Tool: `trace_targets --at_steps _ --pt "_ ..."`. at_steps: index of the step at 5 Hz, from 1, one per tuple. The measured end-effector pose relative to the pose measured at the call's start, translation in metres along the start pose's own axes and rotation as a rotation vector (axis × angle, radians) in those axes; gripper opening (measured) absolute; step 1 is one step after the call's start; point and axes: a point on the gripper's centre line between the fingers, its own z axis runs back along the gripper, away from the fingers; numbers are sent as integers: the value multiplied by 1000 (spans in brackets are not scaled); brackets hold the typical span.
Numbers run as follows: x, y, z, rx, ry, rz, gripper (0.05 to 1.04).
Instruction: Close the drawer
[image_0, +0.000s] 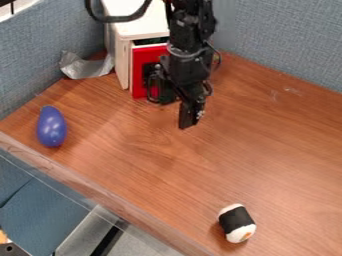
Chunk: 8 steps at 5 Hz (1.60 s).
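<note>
The black gripper (190, 119), whether open or closed impossible to tell, hangs over a wooden table (267, 150) near the red-fronted drawer (138, 75) of a white cabinet (122, 60) at the back.

Sundries on a wooden tabletop

One glossy blue-purple egg-shaped object (51, 126), lying near the table's left edge. One toy sushi roll (237, 223), white with a black band and an orange spot on its end, near the front edge. One crumpled silvery sheet (83, 69), in the far left area. One brown wood-grain tabletop (267, 150). Blue-grey fabric partitions (287, 40), behind and at left.
</note>
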Motion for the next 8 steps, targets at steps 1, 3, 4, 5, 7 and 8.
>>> trace_targets --at_steps 1,3,4,5,7,8 --pt "0 15 1 14 1 35 999" --pt "5 21 -3 21 6 47 999" --pt "4 26 -5 32 15 53 999" --pt "6 35 -5 53 21 65 999" --pt "9 51 -5 68 23 91 1000" --pt "7 56 -8 70 30 99 999"
